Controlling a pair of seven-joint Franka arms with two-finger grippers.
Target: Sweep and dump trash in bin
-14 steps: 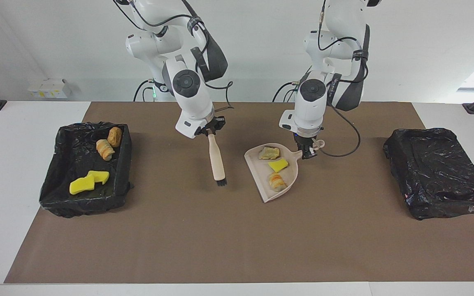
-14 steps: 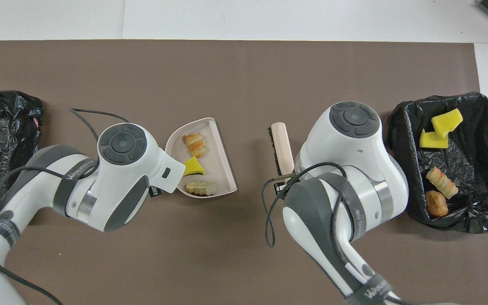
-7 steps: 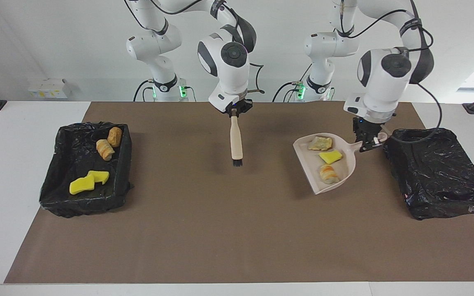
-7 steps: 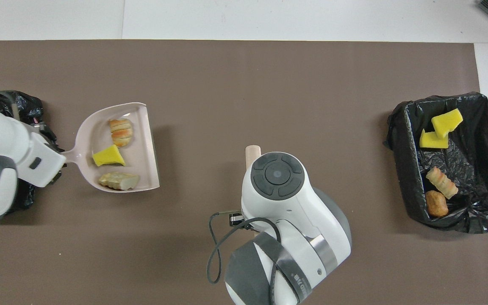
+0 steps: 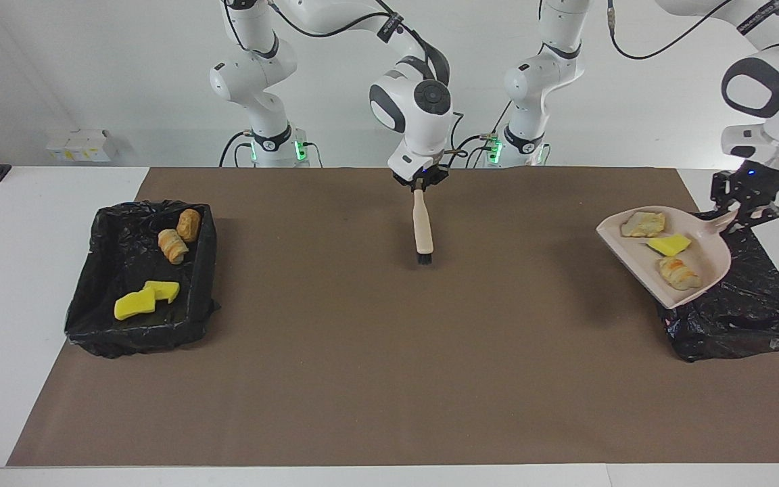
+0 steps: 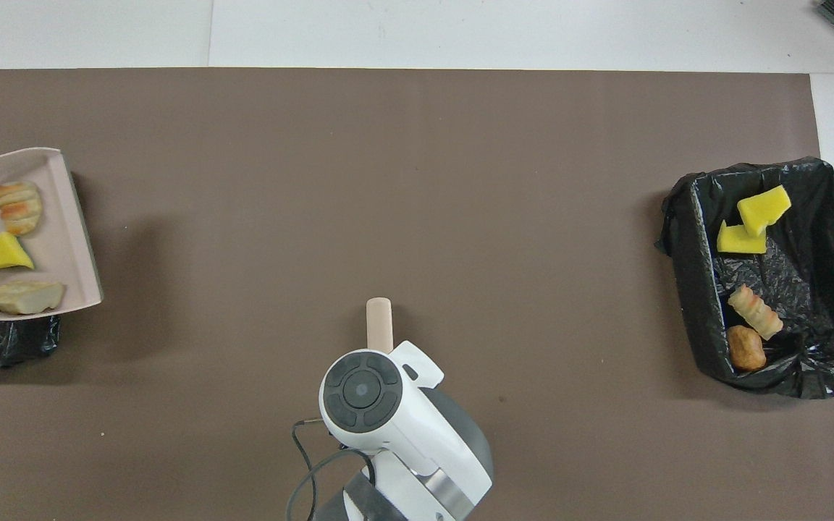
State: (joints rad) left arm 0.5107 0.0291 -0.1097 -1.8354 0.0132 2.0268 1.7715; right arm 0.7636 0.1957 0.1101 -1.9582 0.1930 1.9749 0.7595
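My left gripper (image 5: 741,211) is shut on the handle of the beige dustpan (image 5: 711,256), which hangs tilted over the black-lined bin (image 5: 748,319) at the left arm's end. Three pieces of trash lie in the pan: a pale bread piece (image 5: 643,224), a yellow sponge chunk (image 5: 669,244) and a croissant-like piece (image 5: 679,272). The overhead view shows the dustpan (image 6: 55,224) over that bin (image 6: 4,341). My right gripper (image 5: 420,184) is shut on the beige brush (image 5: 422,230), which hangs bristles down above the mat's middle.
A second black-lined bin (image 5: 92,304) stands at the right arm's end. It holds two bread pieces (image 5: 173,245) and two yellow sponge chunks (image 5: 136,304). A brown mat (image 5: 389,372) covers the white table.
The left arm lifted the loaded dustpan off the mat's middle and carried it over the bin at its own end. The right arm lowered the brush and drew it back toward the robots.
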